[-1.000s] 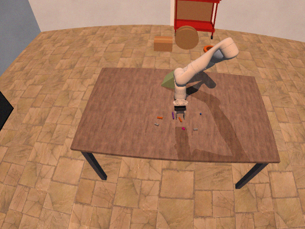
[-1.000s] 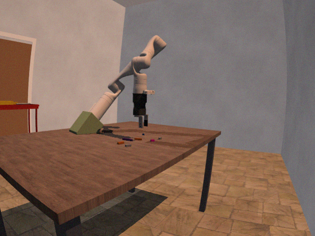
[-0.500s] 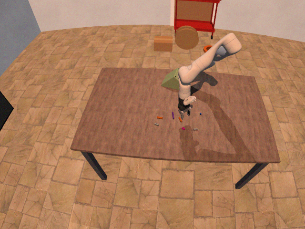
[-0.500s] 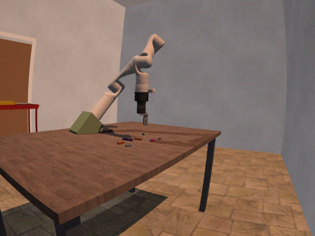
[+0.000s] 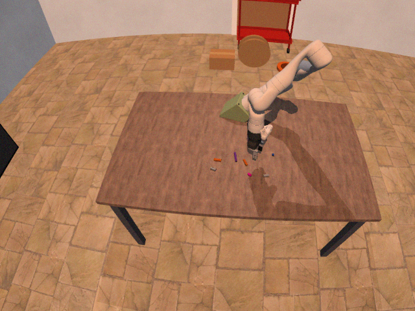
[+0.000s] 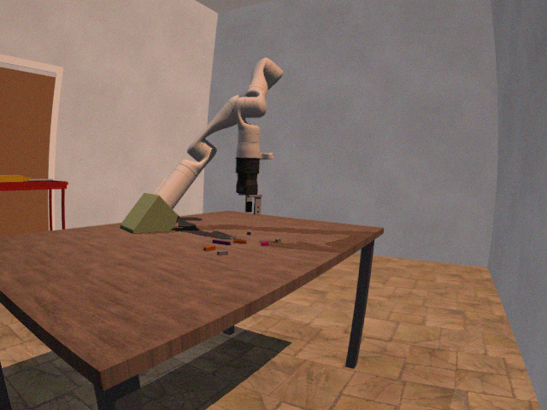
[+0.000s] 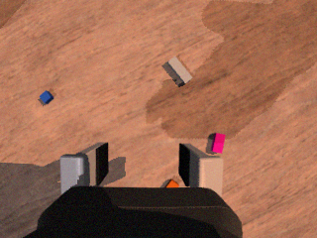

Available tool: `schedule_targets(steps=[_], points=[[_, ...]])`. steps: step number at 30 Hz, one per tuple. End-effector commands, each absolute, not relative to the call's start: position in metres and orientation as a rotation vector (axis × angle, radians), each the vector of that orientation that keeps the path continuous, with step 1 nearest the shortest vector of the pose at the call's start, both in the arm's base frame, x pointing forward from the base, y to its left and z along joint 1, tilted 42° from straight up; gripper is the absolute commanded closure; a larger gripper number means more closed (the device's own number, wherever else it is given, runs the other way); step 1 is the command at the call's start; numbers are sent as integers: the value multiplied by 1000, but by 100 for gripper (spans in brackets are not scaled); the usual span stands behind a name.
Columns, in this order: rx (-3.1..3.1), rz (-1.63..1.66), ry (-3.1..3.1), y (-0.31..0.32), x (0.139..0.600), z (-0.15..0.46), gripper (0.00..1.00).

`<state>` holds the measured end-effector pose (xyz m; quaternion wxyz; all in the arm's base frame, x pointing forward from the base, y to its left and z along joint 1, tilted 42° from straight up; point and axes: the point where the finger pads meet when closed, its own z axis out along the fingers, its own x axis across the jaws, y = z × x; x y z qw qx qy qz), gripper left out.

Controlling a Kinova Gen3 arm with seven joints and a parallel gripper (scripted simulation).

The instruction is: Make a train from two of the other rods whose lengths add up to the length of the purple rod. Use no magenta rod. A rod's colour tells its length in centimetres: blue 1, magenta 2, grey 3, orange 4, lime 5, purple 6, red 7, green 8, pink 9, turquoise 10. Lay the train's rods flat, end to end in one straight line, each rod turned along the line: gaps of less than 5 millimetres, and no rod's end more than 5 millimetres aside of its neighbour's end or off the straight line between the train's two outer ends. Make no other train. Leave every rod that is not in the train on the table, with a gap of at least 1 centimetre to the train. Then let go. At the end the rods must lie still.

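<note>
Brown wooden table (image 5: pixel 167 133) (image 6: pixel 176 286) (image 7: pixel 99 45) is the biggest thing here; over it, my pale jointed arm (image 5: pixel 279 83) (image 6: pixel 249 143), w/ my two-finger gripper (image 5: pixel 258 152) (image 6: pixel 253 207) (image 7: pixel 144 158) pointing down. Jaws wide, nothing btwn them, up above the tabletop.

Long purple rod (image 5: pixel 235 156) (image 6: pixel 220 242) = ref length, lies flat btwn two orange rods: one (image 5: pixel 217 159) (image 6: pixel 209 248) well apart, other (image 5: pixel 245 162) (image 6: pixel 239 241) (image 7: pixel 171 183) nearer me.

Train needs two short grey rods, 3+3: first (image 5: pixel 213 168) (image 6: pixel 222 253) near far-side orange, second (image 5: pixel 266 175) (image 6: pixel 277 240) (image 7: pixel 179 70) beyond the small magenta rod (image 5: pixel 249 174) (image 6: pixel 264 243) (image 7: pixel 218 143), which is banned. Tiny blue cube-like rod (image 5: pixel 272 154) (image 6: pixel 249 232) (image 7: pixel 46 97) sits off alone; no use w/o lime.

Step, I judge: pre-grasp, no train yet. Next prob. second grey: shift over it, turn jaws across its width, drop straight, pinch mid-length, w/o nudging magenta.

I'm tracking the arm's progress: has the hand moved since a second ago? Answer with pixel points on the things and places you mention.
Yes; in the top view, the hand (image 5: pixel 257 153) (image 6: pixel 253 207) (image 7: pixel 144 158) has shifted away from the purple rod (image 5: pixel 235 157) (image 6: pixel 220 242), toward the blue rod (image 5: pixel 272 154) (image 6: pixel 249 232) (image 7: pixel 46 97).
</note>
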<state>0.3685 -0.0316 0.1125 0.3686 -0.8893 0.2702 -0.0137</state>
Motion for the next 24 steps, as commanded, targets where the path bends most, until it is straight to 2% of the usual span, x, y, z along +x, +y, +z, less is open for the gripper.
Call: schedule_targets(steps=[1, 24], points=[[-2307, -77, 632, -32, 366, 118, 0], [-2422, -253, 186, -20, 350, 128, 0]])
